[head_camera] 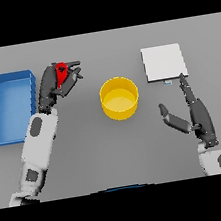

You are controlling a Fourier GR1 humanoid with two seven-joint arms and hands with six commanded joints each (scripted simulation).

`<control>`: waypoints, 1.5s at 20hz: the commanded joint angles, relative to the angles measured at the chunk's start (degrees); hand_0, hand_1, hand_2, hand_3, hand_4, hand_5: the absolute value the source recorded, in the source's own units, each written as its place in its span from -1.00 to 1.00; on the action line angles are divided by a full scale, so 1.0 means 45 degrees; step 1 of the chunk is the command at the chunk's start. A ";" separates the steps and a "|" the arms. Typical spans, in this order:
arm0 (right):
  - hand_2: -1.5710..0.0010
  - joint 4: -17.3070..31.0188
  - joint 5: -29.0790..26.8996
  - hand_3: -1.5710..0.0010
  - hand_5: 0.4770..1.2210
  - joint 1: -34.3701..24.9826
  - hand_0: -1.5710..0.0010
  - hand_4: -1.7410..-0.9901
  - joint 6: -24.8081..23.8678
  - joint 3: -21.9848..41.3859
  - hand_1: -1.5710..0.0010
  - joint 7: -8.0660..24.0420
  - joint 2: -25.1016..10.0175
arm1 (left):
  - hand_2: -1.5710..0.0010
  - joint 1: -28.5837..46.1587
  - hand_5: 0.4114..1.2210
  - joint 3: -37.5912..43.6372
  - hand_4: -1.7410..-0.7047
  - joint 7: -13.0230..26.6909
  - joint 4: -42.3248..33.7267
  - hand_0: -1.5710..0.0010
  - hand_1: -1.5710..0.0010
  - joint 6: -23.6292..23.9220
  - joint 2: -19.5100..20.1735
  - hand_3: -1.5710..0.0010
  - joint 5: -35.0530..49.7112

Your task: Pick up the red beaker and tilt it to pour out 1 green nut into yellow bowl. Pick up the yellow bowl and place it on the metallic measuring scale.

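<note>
The left hand (58, 85) gripped the red beaker (62, 72) in curled fingers, held left of the yellow bowl (119, 98) and apart from it, while the right hand (196, 111), fingers loose, lay below the scale (163, 62).

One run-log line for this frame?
phase: beaker grasped | left hand: shut on red beaker | right hand: open, idle | yellow bowl: on table, off scale

The left arm reaches up from the lower left, its left hand (57, 83) raised with fingers curled in a grasp. The right arm comes from the lower right, its right hand (196, 111) flat, fingers straight, thumb spread sideways.
</note>
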 commanded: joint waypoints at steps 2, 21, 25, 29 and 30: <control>1.00 0.0089 0.0130 1.00 -0.49 0.0062 1.00 0.30 -0.0017 0.0069 1.00 0.0002 0.0012 | -0.99 -0.0120 0.76 -0.0950 -0.98 0.0996 -0.0295 -0.99 -0.99 -0.0321 0.0432 -0.99 -0.0852; 1.00 -0.0374 0.0155 1.00 -0.39 0.0299 1.00 0.22 0.0053 0.0263 1.00 0.0276 0.0172 | -1.00 -0.3440 0.94 -0.7236 -0.90 0.4257 0.0463 -1.00 -1.00 -0.1887 0.2828 -1.00 -0.7160; 1.00 -0.0203 -0.0193 1.00 -0.43 0.0240 1.00 0.21 0.0130 0.0139 1.00 0.0262 0.0310 | -1.00 -0.4732 0.97 -0.8512 -0.90 0.4003 0.1021 -1.00 -1.00 -0.3243 0.2999 -0.77 -0.8086; 1.00 -0.0136 -0.0401 1.00 -0.50 0.0343 1.00 0.19 0.0069 0.0106 1.00 -0.0027 0.0555 | -1.00 -0.5672 0.99 -0.9898 -0.95 0.3064 0.1422 -1.00 -1.00 -0.4132 0.2991 -0.76 -0.8818; 1.00 -0.0175 -0.0520 1.00 -0.51 0.0416 1.00 0.19 0.0099 0.0013 1.00 0.0035 0.0517 | -1.00 -0.5917 0.99 -1.0237 -0.96 0.2928 0.1563 -1.00 -1.00 -0.4333 0.2953 -0.81 -0.9012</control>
